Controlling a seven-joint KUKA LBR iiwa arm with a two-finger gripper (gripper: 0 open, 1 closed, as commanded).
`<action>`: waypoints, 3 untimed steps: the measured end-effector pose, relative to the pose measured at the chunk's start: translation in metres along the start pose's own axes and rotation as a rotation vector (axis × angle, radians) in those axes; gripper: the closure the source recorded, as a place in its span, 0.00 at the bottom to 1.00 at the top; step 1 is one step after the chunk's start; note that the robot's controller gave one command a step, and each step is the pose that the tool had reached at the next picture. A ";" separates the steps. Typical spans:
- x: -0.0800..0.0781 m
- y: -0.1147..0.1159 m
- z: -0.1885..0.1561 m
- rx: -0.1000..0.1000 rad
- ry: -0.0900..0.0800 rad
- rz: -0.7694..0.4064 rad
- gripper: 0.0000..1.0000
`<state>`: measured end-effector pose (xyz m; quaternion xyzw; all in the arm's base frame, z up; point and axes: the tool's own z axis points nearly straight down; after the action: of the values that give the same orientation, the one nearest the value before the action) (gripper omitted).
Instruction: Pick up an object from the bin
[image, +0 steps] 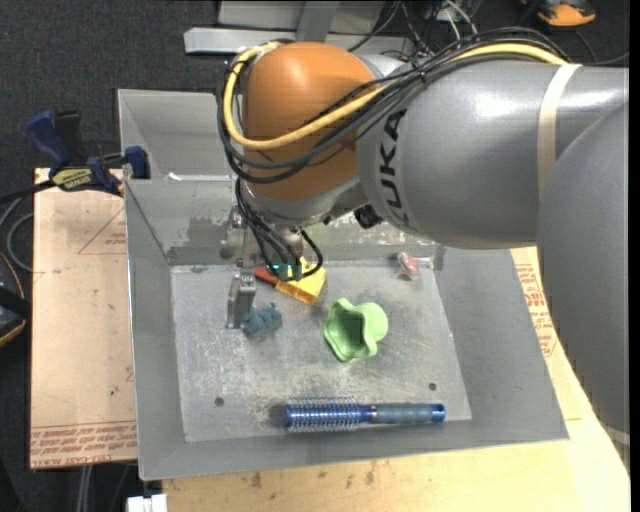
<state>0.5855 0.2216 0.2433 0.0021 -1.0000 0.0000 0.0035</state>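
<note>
1. I am hanging my gripper (244, 312) low over the left-middle floor of the bin (205, 375). Its tip is sitting just beside a small blue-grey lump (264, 321), on that lump's left. I cannot tell whether the two are touching.
2. I cannot tell whether the gripper is released or clenched. Nothing is showing as grasped, so I am judging the pick as not yet made.
3. The lump is lying flat on the floor with bare metal around most of it. That is likely why I am standing here, since a descent from above is meeting little in the way.
4. A yellow wedge-like piece (304, 289) is lying near the lump, behind it and to its right, and is the one neighbour I am risking a nudge against.
5. The other things are lying loose and spread out, none stacked. A green soft cup-shaped thing (353, 330) is resting on its side further right. A blue bristle brush (360, 414) is lying along the front edge, well apart. A small pinkish piece (407, 265) is sitting by the back wall.
6. My arm (500, 130) is reaching in from the right across the bin's back half. The orange wrist cover (300, 100) is sitting above the gripper, the cables (236, 110) are looping round it, and the gripper is pointing roughly straight down.
</note>
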 end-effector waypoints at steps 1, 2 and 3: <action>0.078 -0.022 0.170 -0.004 -0.012 -0.151 0.00; 0.064 -0.097 0.168 -0.008 -0.023 -0.301 0.00; 0.071 -0.138 0.068 0.001 -0.016 -0.250 0.00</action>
<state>0.5141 0.0834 0.1754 0.1269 -0.9919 0.0001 -0.0047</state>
